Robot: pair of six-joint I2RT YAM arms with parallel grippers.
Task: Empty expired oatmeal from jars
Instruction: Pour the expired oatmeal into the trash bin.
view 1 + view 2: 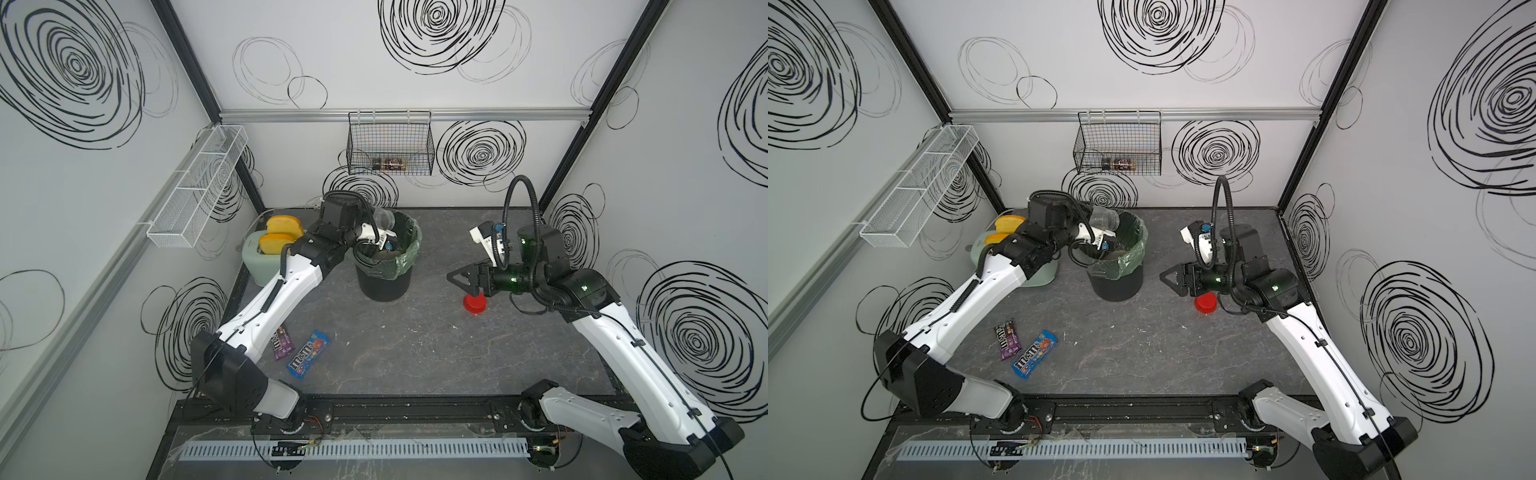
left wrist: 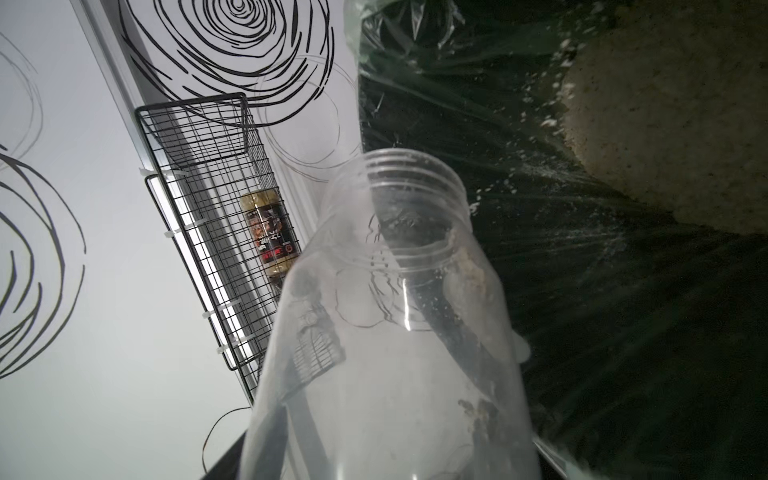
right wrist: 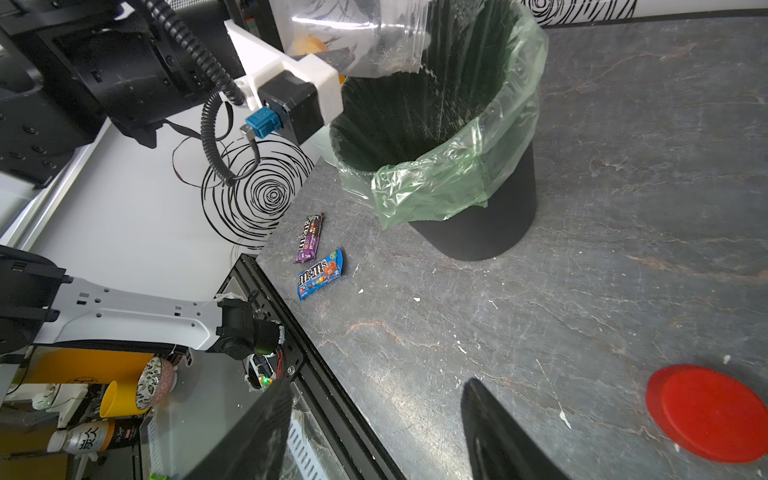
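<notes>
A clear jar (image 2: 395, 332) is held clamped in the left pincer (image 1: 376, 219), tipped on its side with its open mouth over the rear rim of a black bin (image 1: 382, 286) lined with green plastic. In the left wrist view, a pale heap of oatmeal (image 2: 673, 124) is seen lying inside the liner. The jar looks almost empty, with only a few small clumps stuck near the neck and along one wall. The pouring is therefore judged nearly done. What seems left is for the last clumps to be shaken loose and the jar to be set down.

The red lid (image 3: 710, 415) lies flat on the desk (image 1: 415, 353), well apart from the bin. The right pincer (image 1: 453, 277) hangs high above it with its jaws apart and nothing held.

A wide stretch of bare desk is left between the bin and the right arm, and toward the front edge. Two candy packs (image 1: 309, 353) lie near the front beside the left arm. A toaster (image 1: 257, 262) stands close behind the left arm, so little room is left on that side. The bin stands near the rear wall, below a wire basket (image 1: 390, 145).
</notes>
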